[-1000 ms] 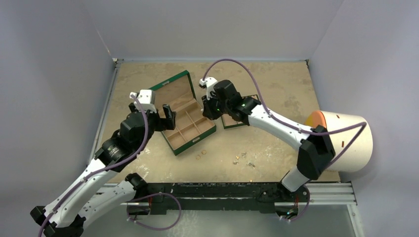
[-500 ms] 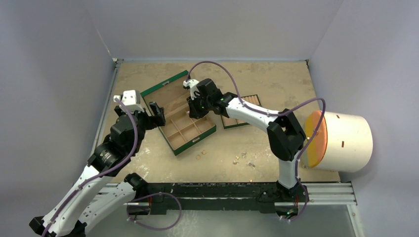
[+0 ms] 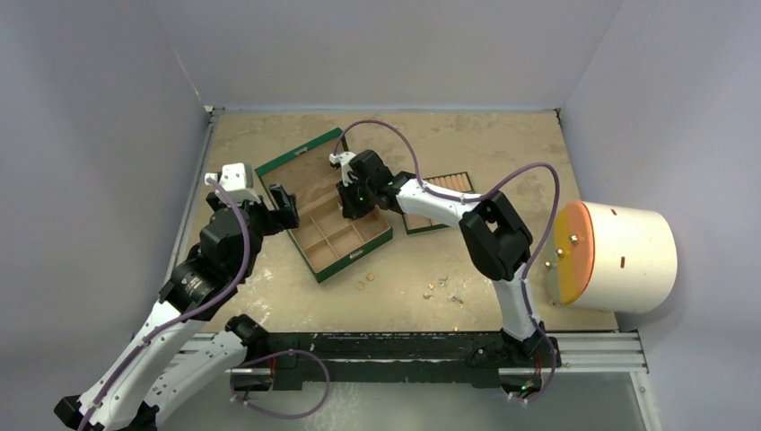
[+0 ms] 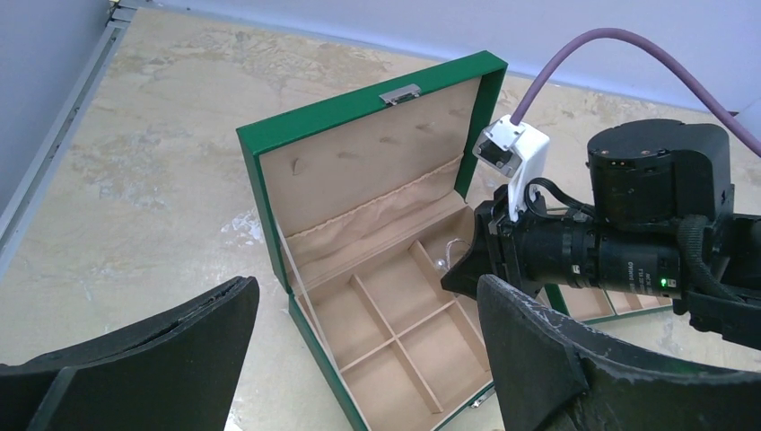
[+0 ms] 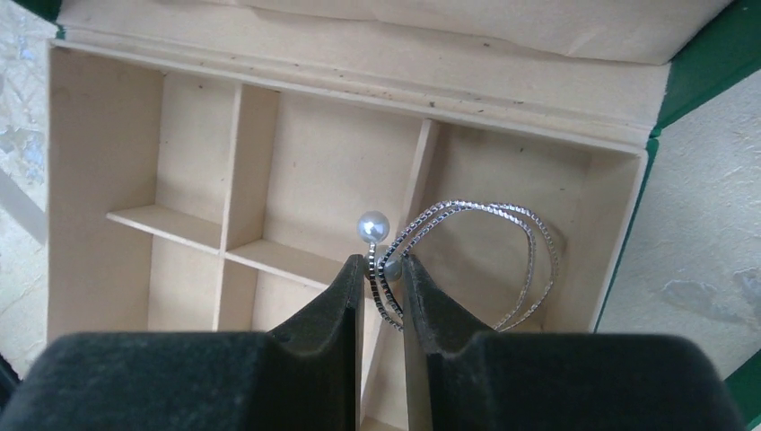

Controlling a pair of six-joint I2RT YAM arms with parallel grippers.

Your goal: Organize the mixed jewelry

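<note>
The open green box [image 3: 355, 259] with tan compartments lies at the table's middle left. My right gripper [image 3: 349, 205] hangs over its back right compartment, shut on a thin silver wire hoop [image 5: 502, 260] with a pearl end [image 5: 372, 225]. The fingers [image 5: 341, 296] pinch the hoop's near edge, and its loop reaches down into that compartment. The hoop also shows in the left wrist view [image 4: 453, 251]. My left gripper [image 3: 285, 205] is open and empty at the box's left side [image 4: 359, 359]. Small gold rings [image 3: 362, 285] and silver pieces [image 3: 440, 285] lie on the table in front of the box.
A tan compartment tray [image 3: 449, 184] with a green rim lies right of the box, behind my right arm. A white cylinder with an orange face [image 3: 619, 256] stands at the right edge. The box's raised lid [image 3: 301, 166] leans back to the left.
My right gripper has moved left from beside the tray to over the box's back right compartment. My left gripper drew back slightly to the left, then held still.
</note>
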